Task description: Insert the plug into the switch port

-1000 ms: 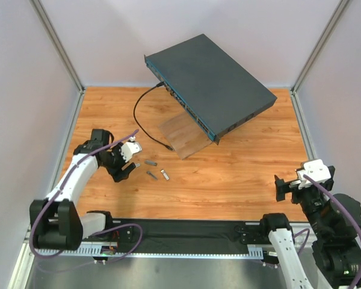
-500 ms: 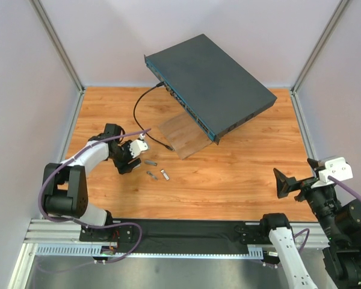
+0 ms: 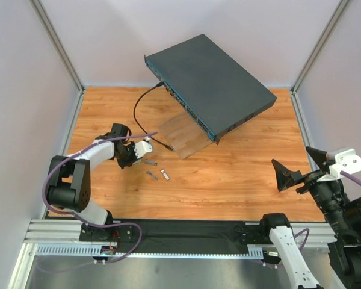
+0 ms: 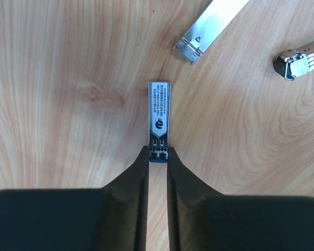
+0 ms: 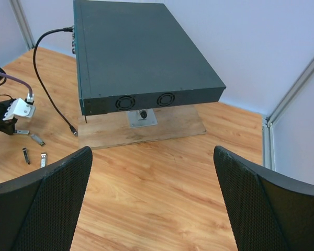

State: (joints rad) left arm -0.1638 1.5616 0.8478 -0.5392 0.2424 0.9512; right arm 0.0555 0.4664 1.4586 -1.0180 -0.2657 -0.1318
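Clamps left gripper [image 4: 158, 152] on the plug [image 4: 159, 112], plain only from its wrist. Holds right gripper [image 3: 298, 164] agape by worktop's [image 3: 240, 186] right edge.

Pale lilac walls [image 3: 24, 90], aluminium corner posts [image 3: 57, 45], orange wooden tabletop [image 3: 228, 180], even light

The plug's [image 4: 158, 112] near end was visible between the left gripper's [image 4: 158, 157] fingers. One silver module [image 4: 212, 23] ran off the top edge, a second module [image 4: 301, 60] off the right. The switch's [image 3: 210, 78] ports were unreadably small.
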